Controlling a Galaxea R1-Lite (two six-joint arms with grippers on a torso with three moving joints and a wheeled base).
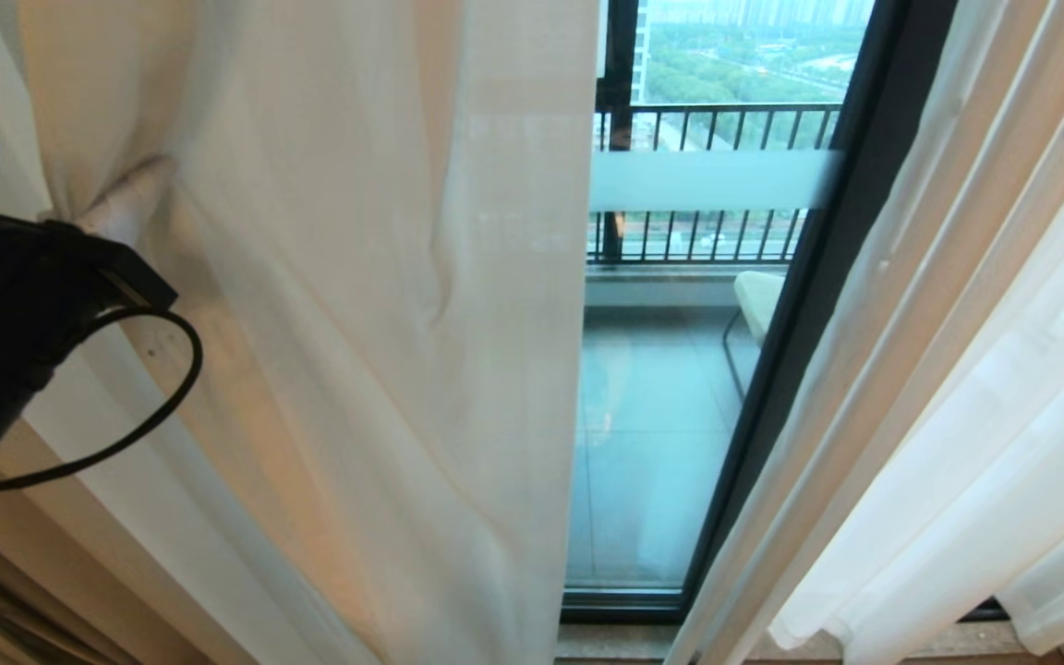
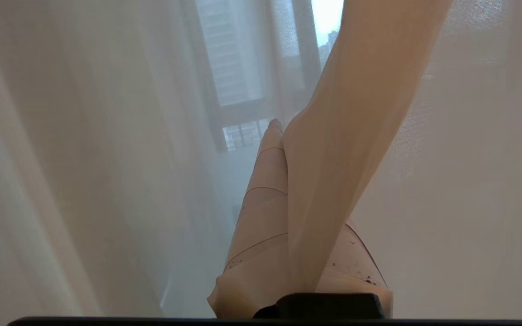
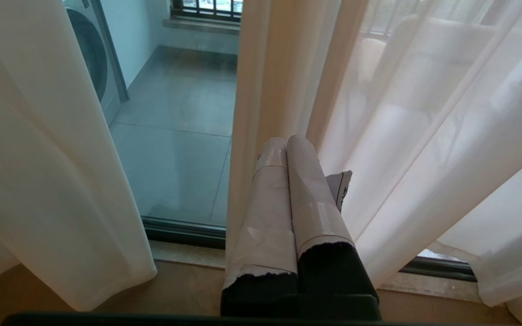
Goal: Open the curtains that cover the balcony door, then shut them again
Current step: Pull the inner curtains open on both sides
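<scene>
Curtains (image 1: 356, 323) pinched in closed left claw (image 1: 93, 222), gap between panels

Black wrist (image 1: 6, 314), looped cable (image 1: 158, 388), taped fingers (image 3: 283, 190)

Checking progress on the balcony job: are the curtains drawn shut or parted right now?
Parted. A gap between the curtains bares the door; the left tool is shut on the left panel.

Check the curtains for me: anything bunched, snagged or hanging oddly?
Yes. The left claw is shut on the left curtain, so the fabric bunches there and creases fan out from that point. The right curtain hangs in ordinary folds. No tear visible.
</scene>
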